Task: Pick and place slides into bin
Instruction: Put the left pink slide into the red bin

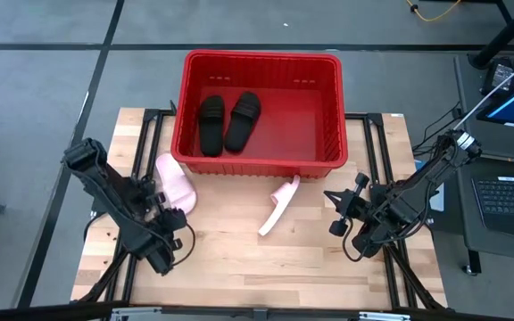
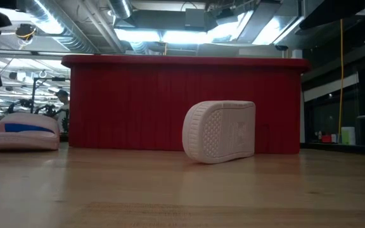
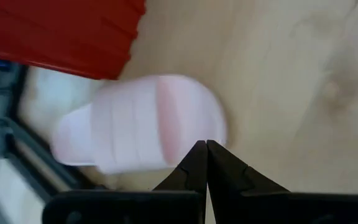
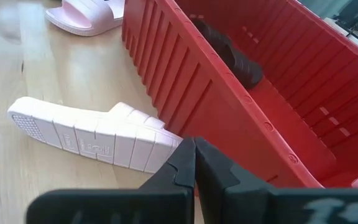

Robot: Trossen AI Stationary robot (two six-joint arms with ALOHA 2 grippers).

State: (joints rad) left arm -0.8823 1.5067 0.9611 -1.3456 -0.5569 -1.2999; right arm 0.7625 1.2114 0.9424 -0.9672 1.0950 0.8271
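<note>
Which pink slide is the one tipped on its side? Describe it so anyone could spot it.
Start at the red bin. Just outside its front wall, near the right corner, lies a pink slide on its edge, tread showing. The other pink slide sits flat by the left corner.

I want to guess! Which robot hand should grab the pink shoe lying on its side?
Probably the right hand: it sits close beside the tipped pink slide. The left hand is nearer the other pink slide.

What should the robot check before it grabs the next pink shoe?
1. Black slides in the bin: ok, both inside.
2. Pink slide by the bin's left corner, flat on its sole: ok.
3. Other pink slide upright: not ok, tipped on its side.
4. Left gripper open for grabbing: not ok, shut.
5. Right gripper open: not ok, shut.
6. Both grippers empty: ok.
</note>
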